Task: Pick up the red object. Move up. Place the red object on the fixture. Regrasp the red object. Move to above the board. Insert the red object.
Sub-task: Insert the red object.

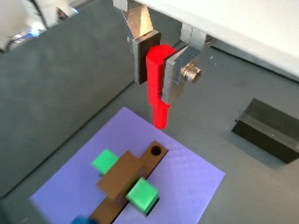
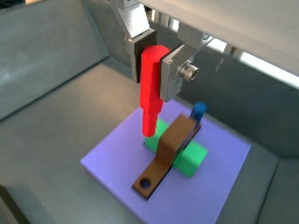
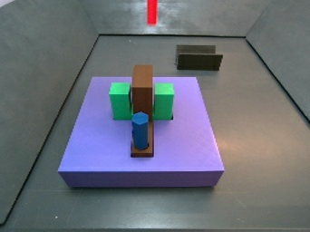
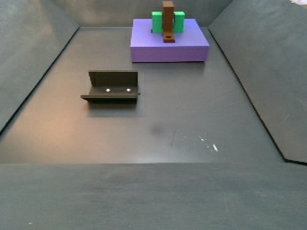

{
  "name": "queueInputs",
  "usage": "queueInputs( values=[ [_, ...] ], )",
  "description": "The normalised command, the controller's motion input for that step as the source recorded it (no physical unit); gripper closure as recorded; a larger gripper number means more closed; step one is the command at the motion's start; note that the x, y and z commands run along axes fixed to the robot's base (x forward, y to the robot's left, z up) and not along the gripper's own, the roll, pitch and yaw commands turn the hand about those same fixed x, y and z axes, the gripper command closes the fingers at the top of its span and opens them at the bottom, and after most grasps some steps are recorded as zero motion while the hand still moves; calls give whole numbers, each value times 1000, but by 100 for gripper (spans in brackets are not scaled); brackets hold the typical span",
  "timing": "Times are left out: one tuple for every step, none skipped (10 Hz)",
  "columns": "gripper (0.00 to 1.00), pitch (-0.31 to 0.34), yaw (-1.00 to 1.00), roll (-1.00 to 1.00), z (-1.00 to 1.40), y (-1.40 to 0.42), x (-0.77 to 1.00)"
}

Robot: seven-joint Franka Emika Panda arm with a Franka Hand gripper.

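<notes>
My gripper (image 1: 160, 68) is shut on the red object (image 1: 158, 83), a red peg that hangs upright between the fingers, in both wrist views (image 2: 152, 87). It is held high over the purple board (image 1: 82, 188); a side view shows only the peg's lower end at the top edge (image 3: 151, 11). On the board stand a brown bar (image 3: 143, 95) with a hole at one end (image 1: 155, 151), green blocks (image 3: 119, 100) and a blue peg (image 3: 140, 130). The dark fixture (image 4: 111, 87) stands apart on the floor, with nothing on it.
Grey walls enclose the floor on all sides. The board (image 4: 150, 49) sits near one end of the bin, and the fixture (image 3: 198, 58) lies beyond it toward the wall.
</notes>
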Motion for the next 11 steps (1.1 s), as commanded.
queueInputs(
  values=[
    [100, -141, -71, -144, -774, 389, -91],
    [100, -180, -11, -164, -711, 74, -89],
    [100, -194, 0, -139, -700, 0, -103],
    [100, -213, 0, -89, -680, -29, -63],
    [100, -199, 0, -153, -574, -20, -17],
    [100, -109, 0, -173, -360, 0, 0],
    [100, -76, 0, -100, -323, 0, -6],
    [100, -27, 111, 0, -180, 0, -37],
    [100, 76, 23, 110, -209, -97, 57],
    [100, 76, 3, 80, -220, -71, 20],
    [100, 41, 0, 20, -206, -60, 0]
  ],
)
